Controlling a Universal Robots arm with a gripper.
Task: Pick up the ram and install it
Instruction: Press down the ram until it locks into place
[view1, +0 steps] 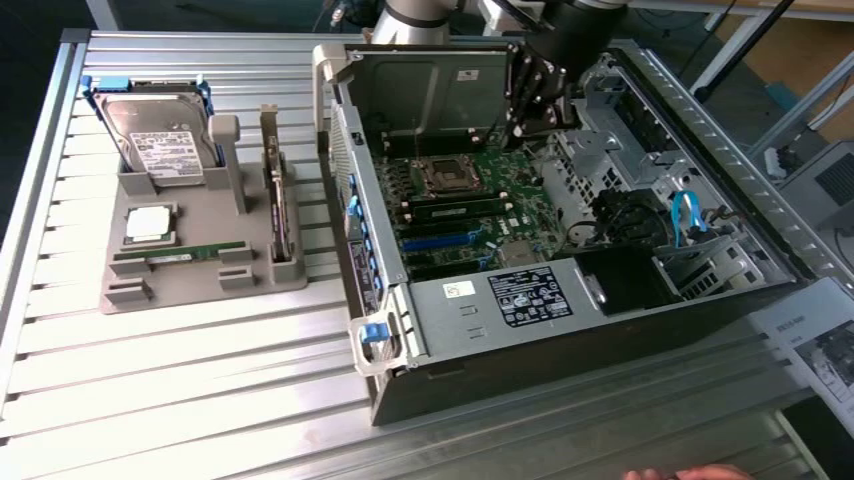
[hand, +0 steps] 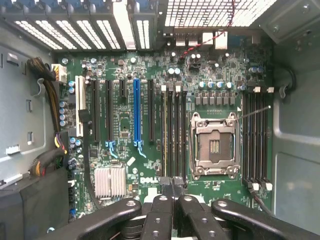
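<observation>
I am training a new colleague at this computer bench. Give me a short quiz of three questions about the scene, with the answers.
1. True or false: the gripper is open.
2. Where does the ram lie? A: in the grey holder. B: in the gripper. C: on the processor socket.
3. Fill in: among the black ones and a white one, one long motherboard slot is coloured ___.
Key: 1 false; 2 A; 3 blue.

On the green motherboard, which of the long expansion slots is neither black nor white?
The long blue plastic slot: all the other long slots beside it on the green motherboard are black or white.
</observation>
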